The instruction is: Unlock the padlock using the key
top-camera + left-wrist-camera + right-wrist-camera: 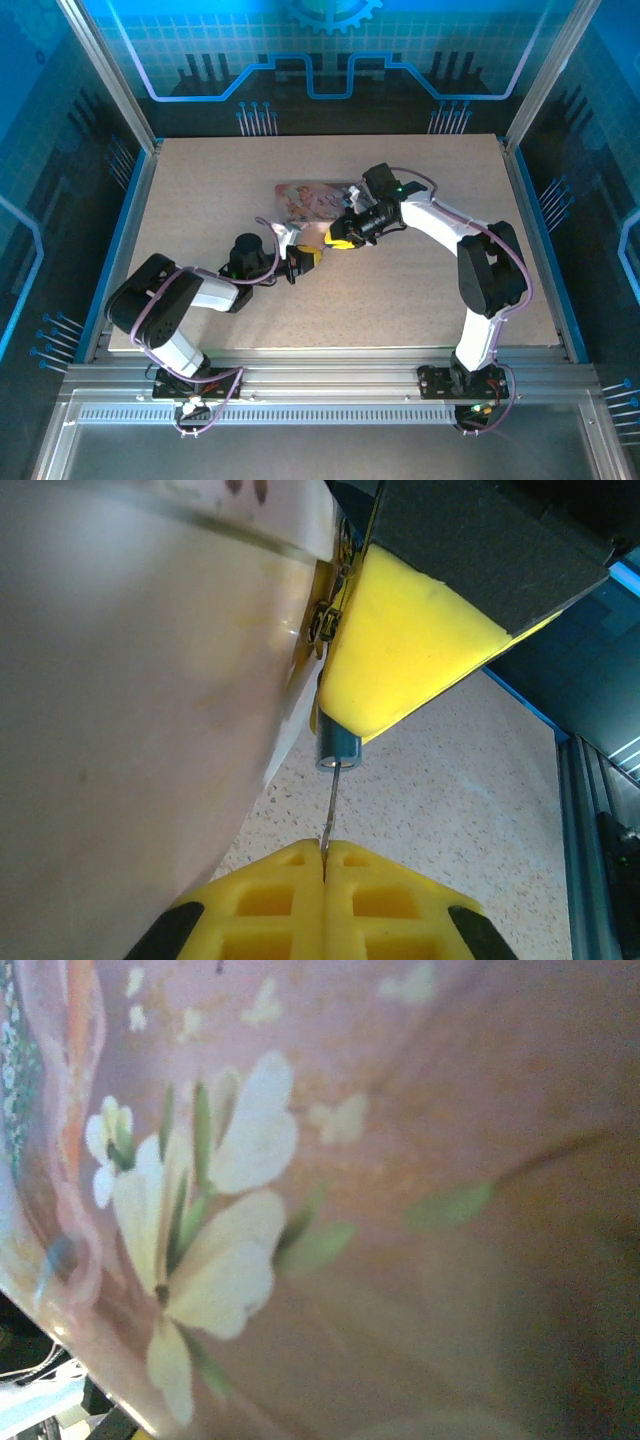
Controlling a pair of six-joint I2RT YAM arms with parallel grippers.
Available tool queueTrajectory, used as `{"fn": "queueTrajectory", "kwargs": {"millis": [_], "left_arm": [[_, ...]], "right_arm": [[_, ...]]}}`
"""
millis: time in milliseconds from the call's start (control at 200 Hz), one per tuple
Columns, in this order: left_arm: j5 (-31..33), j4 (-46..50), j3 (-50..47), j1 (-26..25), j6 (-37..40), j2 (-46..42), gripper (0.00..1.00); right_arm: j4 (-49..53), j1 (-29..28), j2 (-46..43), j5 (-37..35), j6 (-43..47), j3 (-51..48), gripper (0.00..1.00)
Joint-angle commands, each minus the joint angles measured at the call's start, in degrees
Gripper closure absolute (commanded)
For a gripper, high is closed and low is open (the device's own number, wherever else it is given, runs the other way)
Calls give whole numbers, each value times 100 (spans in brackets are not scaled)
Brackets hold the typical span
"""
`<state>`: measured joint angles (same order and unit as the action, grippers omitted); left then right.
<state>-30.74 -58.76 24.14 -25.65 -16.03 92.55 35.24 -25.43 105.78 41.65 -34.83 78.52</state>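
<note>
**Item 1, left pincer** (304, 257): I place it near the middle of the surface (200, 190), slightly toward the left edge, aimed at the right arm. On my left wrist camera its 2 yellow fingertips (270, 900) are pressed together with no gap, clamped on the key.

**Item 2, key** (331, 802): a thin silvery shaft. It rises straight out of the seam between those fingertips, and its far end enters the padlock.

**Item 3, padlock** (338, 750): a small blue body with its round end face toward my lens and the key shaft in it. It sits directly under the tip of a yellow finger (400, 670) of the right pincer, touching it. Some metal hardware (325, 625) shows higher along that finger's edge, and I cannot tell whether it is the shackle.

**Item 4, right pincer** (341, 240): near the middle of the surface, just beside the left pincer, with its tips facing it. I cannot tell how wide it stands.

**Item 5, pink illustrated box** (310, 200): it lies between the middle and the far edge of the surface, just behind both pincers. On the left wrist camera it is a pale blur close beside the padlock. On the right wrist camera its pink face, with white flowers and green leaves, sits very near the lens.
</note>
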Motion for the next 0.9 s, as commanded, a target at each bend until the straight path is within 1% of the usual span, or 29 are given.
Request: {"fn": "queueTrajectory", "kwargs": {"millis": [0, 165, 395, 495, 740, 895], "left_arm": [[-284, 79, 266, 16, 266, -257, 100], [-242, -88, 240, -78, 259, -88, 100], [-36, -831, 148, -223, -10, 364, 100], [45, -1010, 126, -259, -58, 456, 100], [68, -1000, 73, -273, -12, 354, 100], [153, -868, 3, -234, 56, 238, 100]], "right_arm": [[400, -22, 190, 304, 66, 93, 97], [-75, -32, 145, 518, -339, -105, 97], [-516, -36, -28, 526, -789, -314, 97], [-524, -41, -81, 504, -811, -347, 97], [-527, 11, -76, 511, -772, -379, 98], [-282, 72, -36, 529, -490, -329, 98]]}}
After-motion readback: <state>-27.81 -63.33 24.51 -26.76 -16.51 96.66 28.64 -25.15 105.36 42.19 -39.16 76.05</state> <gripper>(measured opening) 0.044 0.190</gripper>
